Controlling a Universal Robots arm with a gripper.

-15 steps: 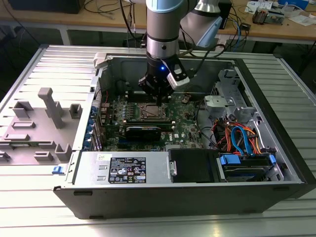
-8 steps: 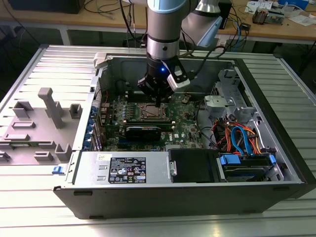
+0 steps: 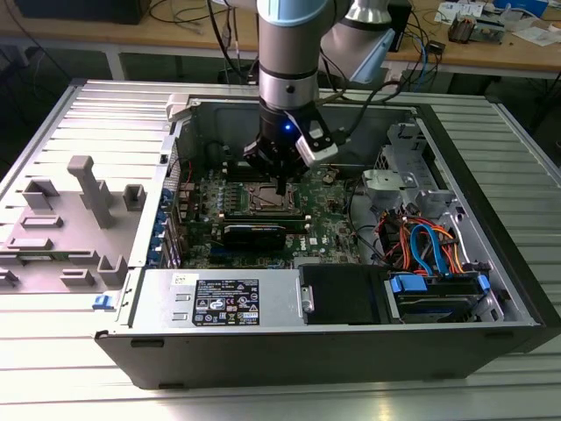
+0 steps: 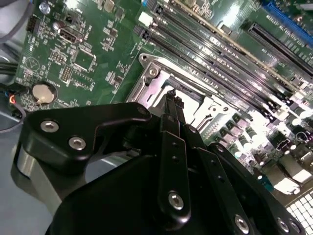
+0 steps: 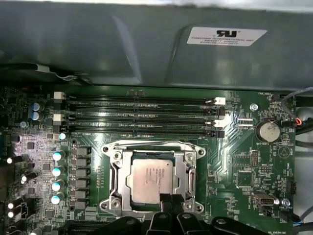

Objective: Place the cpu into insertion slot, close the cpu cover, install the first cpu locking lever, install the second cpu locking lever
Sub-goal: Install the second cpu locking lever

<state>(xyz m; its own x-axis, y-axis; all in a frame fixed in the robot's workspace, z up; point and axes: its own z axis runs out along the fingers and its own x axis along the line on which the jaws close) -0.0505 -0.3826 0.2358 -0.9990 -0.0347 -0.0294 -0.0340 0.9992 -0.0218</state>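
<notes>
The computer case (image 3: 351,333) lies open on the counter (image 3: 53,351). The motherboard (image 3: 342,224) sits flat inside it. In the exterior view, the insertion slot (image 3: 266,200) is near the middle of the board, and the end effector (image 3: 280,187) hangs right over it. The cpu (image 5: 152,179) lies in the slot, with the cpu cover (image 5: 128,172) around it. The memory slots (image 5: 142,117) run at 12 o'clock from the cpu in the first wrist view. The round battery (image 5: 268,131) is at 2 o'clock.

exterior view high, wrist views close over motherboard (image 5: 244,161)
</notes>
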